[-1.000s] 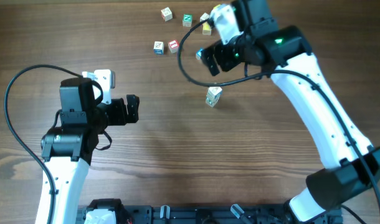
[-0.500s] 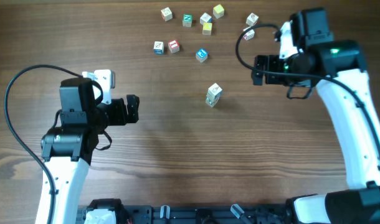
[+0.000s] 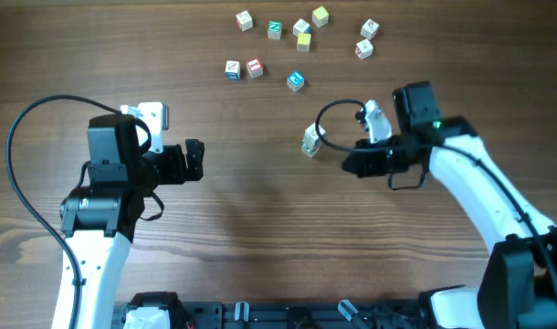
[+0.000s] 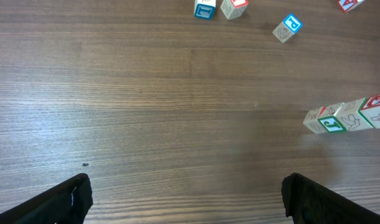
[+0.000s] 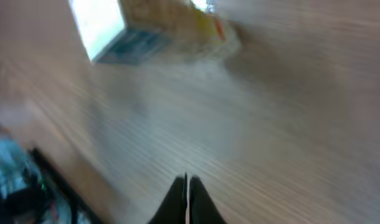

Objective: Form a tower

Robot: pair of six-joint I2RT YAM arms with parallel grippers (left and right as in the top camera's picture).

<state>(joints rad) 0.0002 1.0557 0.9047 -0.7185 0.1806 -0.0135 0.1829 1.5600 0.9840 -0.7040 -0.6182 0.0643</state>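
The right hand [image 3: 346, 165] had come down from the far right side of the counter [image 3: 260, 238] toward its middle since half a second earlier, and its fingers had closed from wide open to pressed together. From overhead we saw it lying low, pointing left, near the tower [image 3: 311, 140] on that column's right, with a gap of bare wood between them. In the right wrist view, its two dark fingertips [image 5: 179, 198] met with nothing between them. Everything else there was smeared by motion, so we could make out only pale blocks with blue and yellow markings at the top edge.

The tower stood where it had been a second before, just right of the counter's centre. In the left wrist view it showed as a line of white cubes [image 4: 349, 116] with green and red letters, running out of the right edge.

The left hand [image 3: 195, 160] had not shifted. It sat well to the tower's left, its fingers spread wide and empty, and both showed at the bottom corners of its own camera [image 4: 65, 199].

The loose cubes [image 3: 275, 29] lay scattered along the far edge. One with a blue mark [image 3: 296, 81] lay closest to the tower, apart from it.
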